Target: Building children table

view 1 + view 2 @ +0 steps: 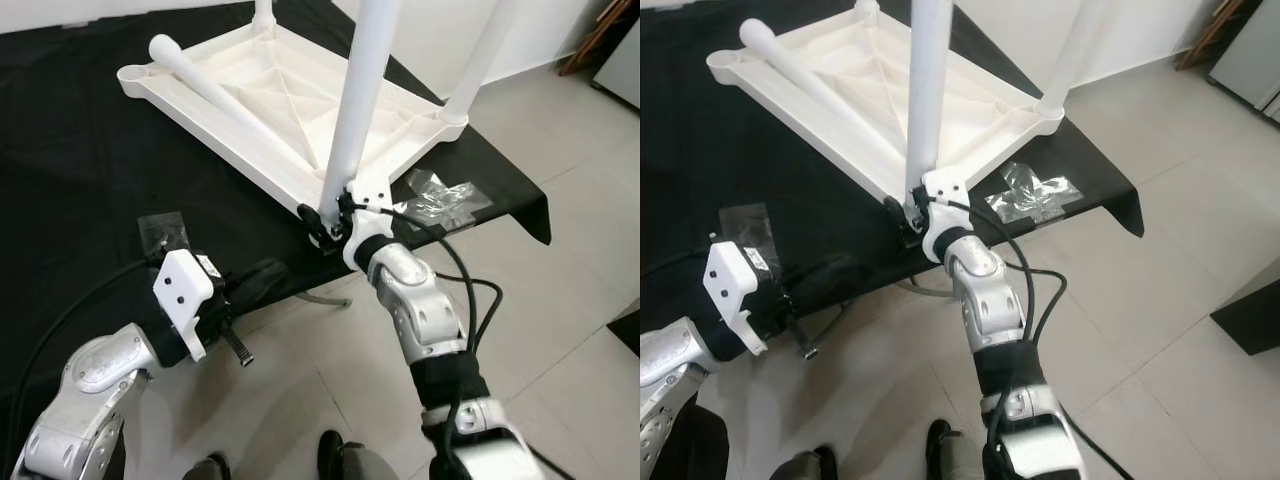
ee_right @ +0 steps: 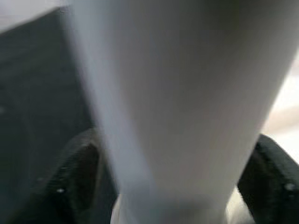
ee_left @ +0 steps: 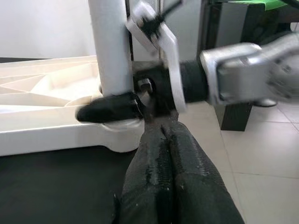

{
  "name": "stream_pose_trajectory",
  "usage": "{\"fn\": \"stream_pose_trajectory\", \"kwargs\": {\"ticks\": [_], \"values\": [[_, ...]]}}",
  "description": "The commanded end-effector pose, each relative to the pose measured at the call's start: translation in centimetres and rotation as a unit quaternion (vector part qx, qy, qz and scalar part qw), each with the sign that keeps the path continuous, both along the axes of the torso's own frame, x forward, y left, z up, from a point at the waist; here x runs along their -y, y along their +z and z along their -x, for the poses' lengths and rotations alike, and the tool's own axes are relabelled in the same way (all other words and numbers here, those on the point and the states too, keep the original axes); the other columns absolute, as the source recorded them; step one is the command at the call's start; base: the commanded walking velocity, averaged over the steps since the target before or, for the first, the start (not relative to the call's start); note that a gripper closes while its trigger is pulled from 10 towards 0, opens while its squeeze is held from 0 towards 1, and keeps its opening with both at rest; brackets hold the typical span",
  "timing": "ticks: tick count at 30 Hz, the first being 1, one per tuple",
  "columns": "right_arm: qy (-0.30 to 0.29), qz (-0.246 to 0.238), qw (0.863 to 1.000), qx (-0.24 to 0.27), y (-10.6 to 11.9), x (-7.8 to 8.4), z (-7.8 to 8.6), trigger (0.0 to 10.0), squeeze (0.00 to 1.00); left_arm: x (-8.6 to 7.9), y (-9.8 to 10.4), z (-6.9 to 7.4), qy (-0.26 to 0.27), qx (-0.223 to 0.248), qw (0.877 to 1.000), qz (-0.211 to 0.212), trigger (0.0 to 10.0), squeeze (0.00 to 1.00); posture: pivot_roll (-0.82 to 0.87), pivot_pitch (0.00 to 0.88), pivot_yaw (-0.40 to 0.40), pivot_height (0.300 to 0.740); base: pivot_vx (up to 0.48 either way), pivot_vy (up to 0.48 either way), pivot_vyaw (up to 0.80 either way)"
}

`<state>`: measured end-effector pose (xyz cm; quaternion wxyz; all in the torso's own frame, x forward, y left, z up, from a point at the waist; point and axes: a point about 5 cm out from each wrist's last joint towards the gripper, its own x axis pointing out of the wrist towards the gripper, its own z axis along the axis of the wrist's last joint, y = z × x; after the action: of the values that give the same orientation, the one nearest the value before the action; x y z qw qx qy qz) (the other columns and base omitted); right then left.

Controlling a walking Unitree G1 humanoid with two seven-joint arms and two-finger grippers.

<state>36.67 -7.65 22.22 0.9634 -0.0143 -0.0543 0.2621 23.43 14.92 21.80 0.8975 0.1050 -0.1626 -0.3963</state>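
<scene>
A white children's table (image 1: 200,125) lies upside down on a black cloth. At its near corner one white leg (image 1: 355,100) stands upright, and my right gripper (image 1: 328,222) is shut around the base of it. In the right wrist view black fingers (image 2: 79,172) sit on either side of that leg (image 2: 177,93). Two more legs stand upright, one at the right corner (image 1: 480,60) and one at the back. A loose leg (image 1: 215,90) lies slantwise across the underside. My left gripper (image 3: 161,133) hovers low by the cloth's front edge, shut and empty, pointing at the held leg's base (image 3: 110,46).
A clear plastic bag (image 1: 440,195) lies on the cloth right of the table corner, and another clear wrapper (image 1: 165,230) lies to the left. The cloth (image 1: 90,180) ends just behind my grippers, with tiled floor (image 1: 560,300) in front and to the right.
</scene>
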Motion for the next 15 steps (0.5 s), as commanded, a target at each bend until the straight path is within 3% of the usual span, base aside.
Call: {"fn": "stream_pose_trajectory", "kwargs": {"ticks": [1,5,6,7,11,12,14,15], "values": [[0.03,-0.001,0.999,0.009,0.3,0.4,-0.4,10.0,0.0,0.2,-0.5,0.1,-0.003,-0.005,1.0,0.003,10.0,0.0,0.04,0.27,-0.119,0.74,0.0,0.0,0.0],[0.063,0.013,0.998,0.025,1.5,1.2,-1.1,10.0,0.0,0.2,-0.4,0.1,-0.001,-0.003,1.0,0.004,10.0,0.0,0.04,0.269,-0.123,0.74,0.0,0.0,0.0],[0.116,0.036,0.992,0.039,2.3,1.4,-1.3,10.0,0.0,0.2,-0.4,0.1,0.0,-0.003,1.0,0.005,10.0,0.0,0.04,0.273,-0.124,0.74,0.0,0.0,0.0],[0.116,0.036,0.992,0.039,2.3,1.4,-1.3,10.0,0.0,0.2,-0.4,0.1,0.0,-0.003,1.0,0.005,10.0,0.0,0.04,0.273,-0.124,0.74,0.0,0.0,0.0],[0.269,0.084,0.958,0.055,3.8,1.6,-0.9,10.0,0.0,0.3,-0.3,0.1,0.001,-0.002,1.0,0.005,10.0,0.0,0.05,0.276,-0.128,0.74,0.0,0.0,0.0],[0.269,0.084,0.958,0.055,3.8,1.6,-0.9,10.0,0.0,0.3,-0.3,0.1,0.001,-0.002,1.0,0.005,10.0,0.0,0.05,0.276,-0.128,0.74,0.0,0.0,0.0],[0.337,0.092,0.936,0.051,4.2,1.6,-0.5,10.0,0.0,0.2,-0.3,0.2,0.001,-0.001,1.0,0.006,10.0,0.0,0.05,0.278,-0.129,0.74,0.0,0.0,0.0],[0.337,0.092,0.936,0.051,4.2,1.6,-0.5,10.0,0.0,0.2,-0.3,0.2,0.001,-0.001,1.0,0.006,10.0,0.0,0.05,0.278,-0.129,0.74,0.0,0.0,0.0]]}}
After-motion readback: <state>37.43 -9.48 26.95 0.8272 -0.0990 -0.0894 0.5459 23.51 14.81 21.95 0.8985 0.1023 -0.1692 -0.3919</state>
